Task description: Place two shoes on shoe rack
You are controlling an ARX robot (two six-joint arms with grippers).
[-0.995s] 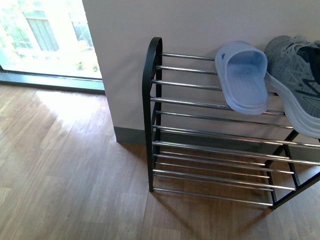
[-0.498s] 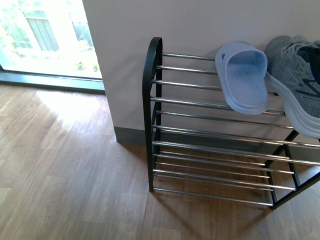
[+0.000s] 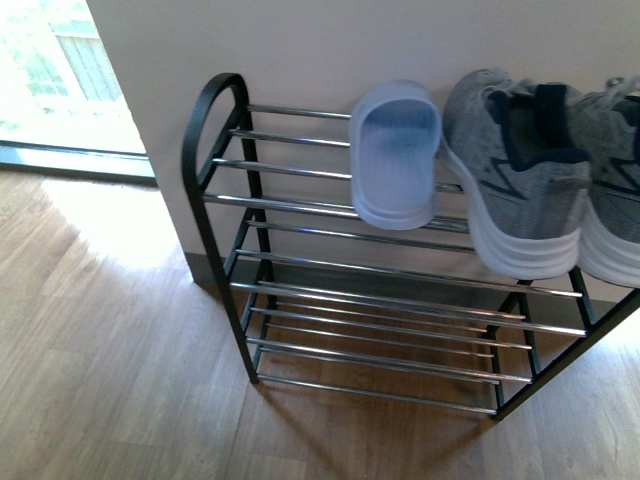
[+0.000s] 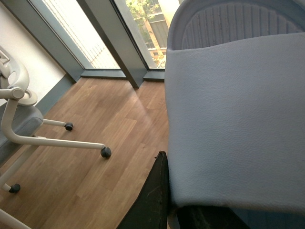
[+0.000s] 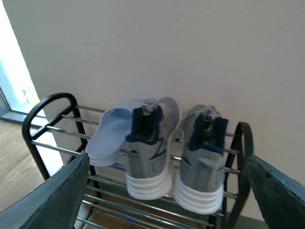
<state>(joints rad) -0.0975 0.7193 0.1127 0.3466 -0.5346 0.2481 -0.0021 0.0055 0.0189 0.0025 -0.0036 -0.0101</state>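
The shoe rack (image 3: 215,130) stands against the wall, a black frame with chrome bars. On its top tier lie a light blue slipper (image 3: 397,155) and two grey sneakers (image 3: 510,170) (image 3: 615,200). The right wrist view shows the same rack (image 5: 47,102), slipper (image 5: 107,136) and sneakers (image 5: 150,148) (image 5: 202,157) beyond my open right gripper (image 5: 167,164), which holds nothing. My left gripper (image 4: 181,210) is shut on another light blue slipper (image 4: 233,119), which fills the right half of its view. One dark finger (image 4: 152,200) shows beside it and another below it. Neither arm appears in the front view.
Wood floor (image 3: 100,350) spreads in front and left of the rack. A bright window (image 3: 50,70) is at far left. In the left wrist view a white-based office chair on casters (image 4: 28,138) stands near floor-length windows (image 4: 95,38).
The front view has swung right: the rack now sits further left in it, and the second grey sneaker has come into view. The shoes on the rack have not moved.
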